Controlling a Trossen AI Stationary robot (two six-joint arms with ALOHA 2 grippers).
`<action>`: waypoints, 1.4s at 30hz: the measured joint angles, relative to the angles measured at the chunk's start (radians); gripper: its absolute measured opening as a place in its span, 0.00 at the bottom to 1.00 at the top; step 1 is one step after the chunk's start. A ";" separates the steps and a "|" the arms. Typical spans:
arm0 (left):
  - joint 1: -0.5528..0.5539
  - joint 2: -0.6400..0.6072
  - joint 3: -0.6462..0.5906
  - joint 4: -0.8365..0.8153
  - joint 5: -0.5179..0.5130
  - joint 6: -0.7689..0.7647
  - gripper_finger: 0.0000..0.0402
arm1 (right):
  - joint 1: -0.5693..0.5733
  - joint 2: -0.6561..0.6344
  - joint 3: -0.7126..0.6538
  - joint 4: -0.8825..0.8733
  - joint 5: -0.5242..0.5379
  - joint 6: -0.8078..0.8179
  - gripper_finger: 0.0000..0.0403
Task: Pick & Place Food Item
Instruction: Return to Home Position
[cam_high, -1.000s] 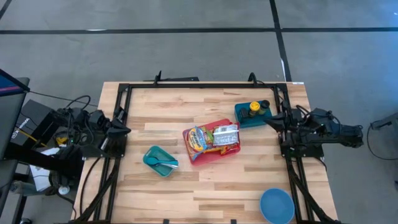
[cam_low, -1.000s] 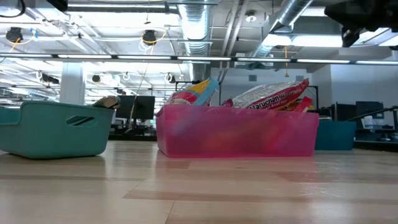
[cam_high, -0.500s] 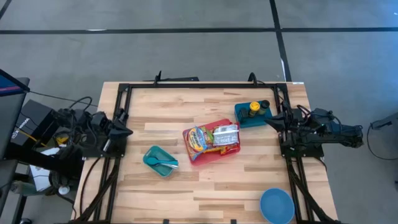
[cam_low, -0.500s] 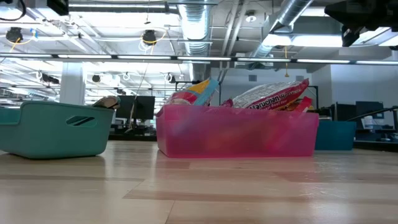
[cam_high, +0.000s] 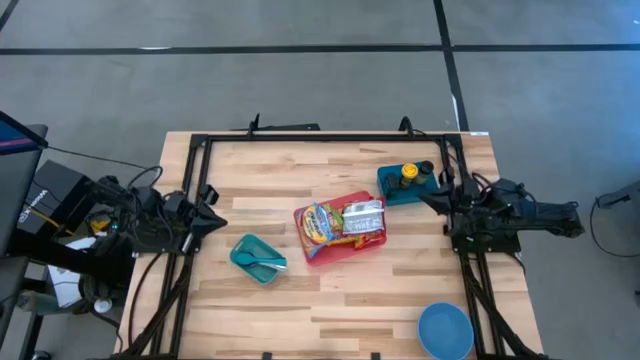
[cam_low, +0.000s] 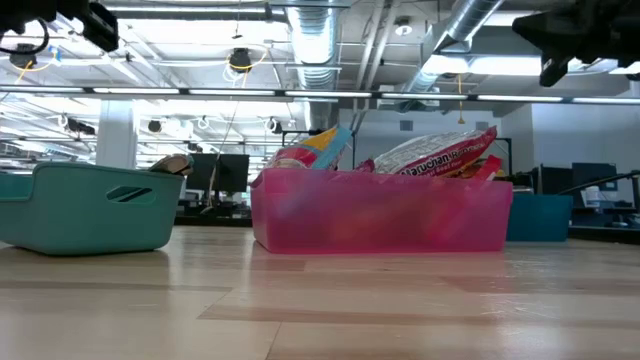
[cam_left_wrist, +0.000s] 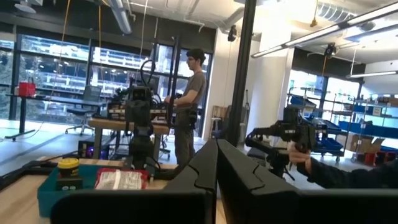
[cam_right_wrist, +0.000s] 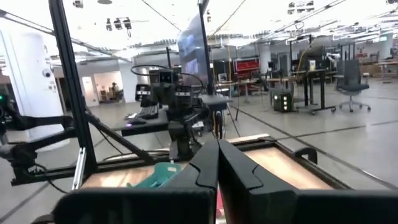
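A pink bin (cam_high: 340, 232) in the middle of the table holds several food packets, among them a white ramen packet (cam_low: 432, 152) that sticks up over its rim. A dark teal tray (cam_high: 403, 186) at the far right holds a yellow-lidded jar (cam_high: 408, 174) and a dark jar. My left gripper (cam_high: 214, 221) hovers shut and empty over the table's left side. Its fingers show closed in the left wrist view (cam_left_wrist: 216, 163). My right gripper (cam_high: 421, 198) hovers shut and empty beside the teal tray. It also shows closed in the right wrist view (cam_right_wrist: 217, 163).
A small teal container (cam_high: 255, 258) with a spoon sits left of the pink bin. A blue bowl (cam_high: 445, 330) stands at the near right corner. A black frame (cam_high: 300, 140) runs along the table's edges. A person (cam_left_wrist: 189, 99) stands in the room beyond the table.
My left gripper has moved toward the table's right edge, out over the wood. My right gripper has barely moved, beside the teal tray. Both stay shut. Nothing on the table has moved.
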 joint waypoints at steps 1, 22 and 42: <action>0.000 0.000 -0.013 0.018 0.000 0.000 0.00 | 0.000 0.001 -0.010 0.018 0.000 0.000 0.00; 0.000 0.002 -0.178 0.170 0.000 -0.004 0.00 | 0.000 0.001 -0.113 0.112 -0.002 0.015 0.00; 0.000 0.009 -0.178 0.116 0.000 -0.002 0.00 | -0.001 0.002 -0.200 0.090 -0.004 -0.023 0.00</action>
